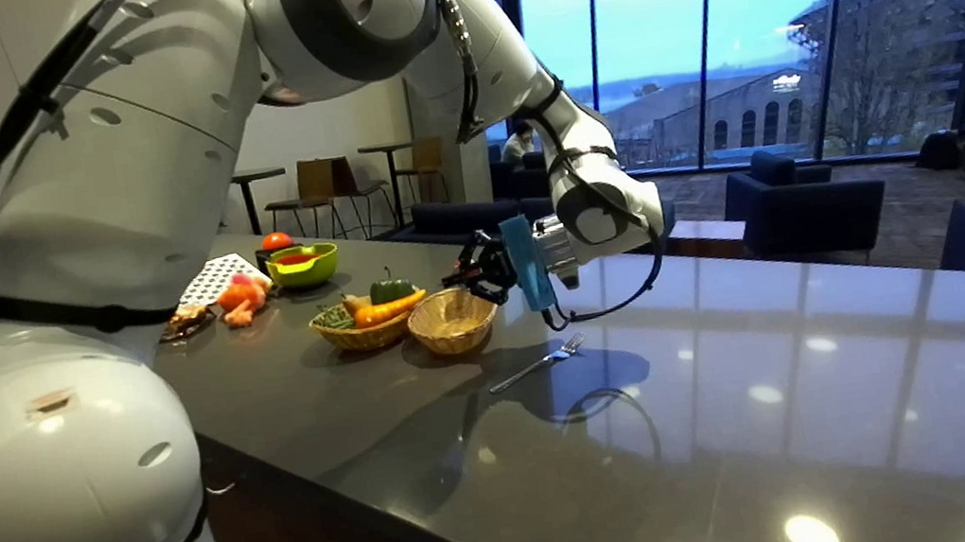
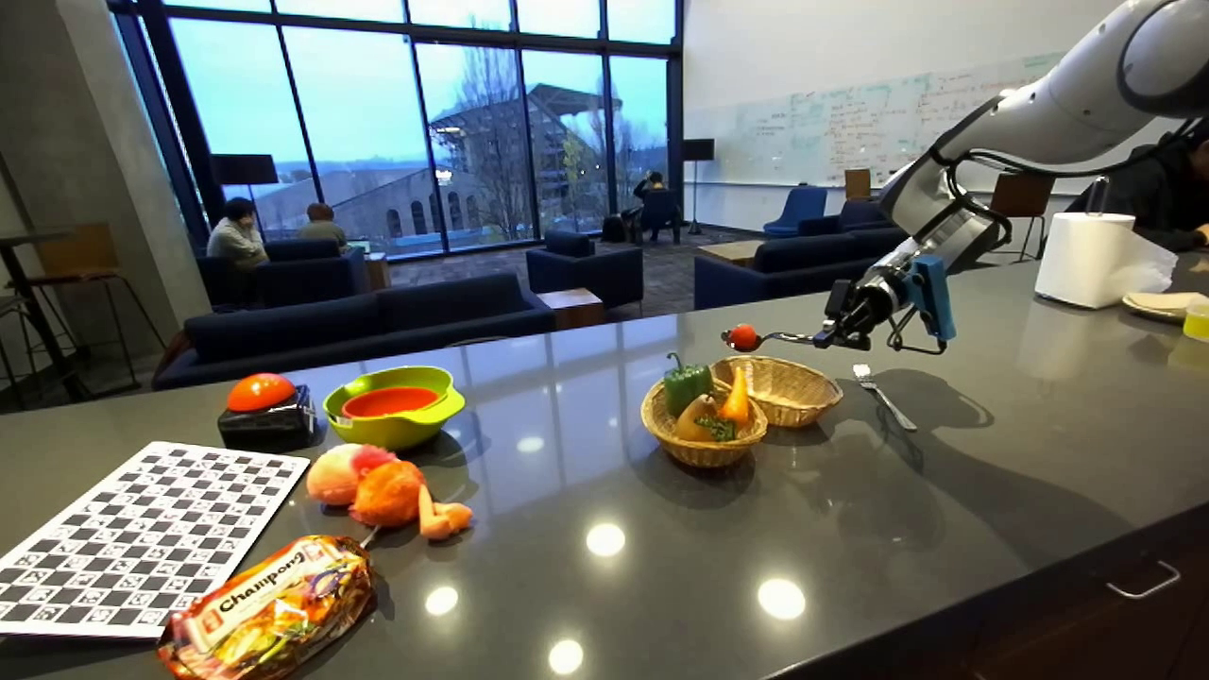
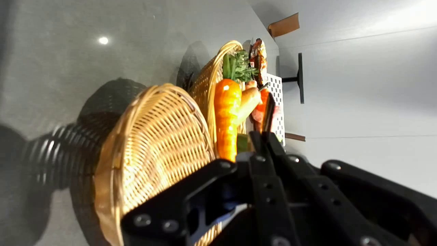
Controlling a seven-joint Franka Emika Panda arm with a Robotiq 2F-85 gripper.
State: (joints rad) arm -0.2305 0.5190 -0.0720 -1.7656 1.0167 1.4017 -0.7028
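My gripper (image 2: 827, 338) is shut on the handle of a spoon (image 2: 791, 337), held level above the counter. A small red ball like a cherry tomato (image 2: 743, 337) sits in the spoon's bowl. The dark handle (image 3: 269, 111) shows between the fingertips (image 3: 261, 136) in the wrist view. Below the spoon stands an empty wicker basket (image 2: 798, 397), also at left in the wrist view (image 3: 160, 136). Touching or close to it is another wicker basket (image 2: 704, 453) with a carrot (image 2: 736, 401), a green pepper (image 2: 687, 387) and other vegetables. A fork (image 2: 885, 397) lies on the counter near the empty basket.
A green bowl (image 2: 392, 430) with red inside, a black box (image 2: 269, 430) with an orange-red dome, plush toys (image 2: 387, 491), a noodle packet (image 2: 274, 604) and a checkered board (image 2: 151, 538) lie farther along the counter. A paper towel roll (image 2: 1081, 260) stands at the opposite end.
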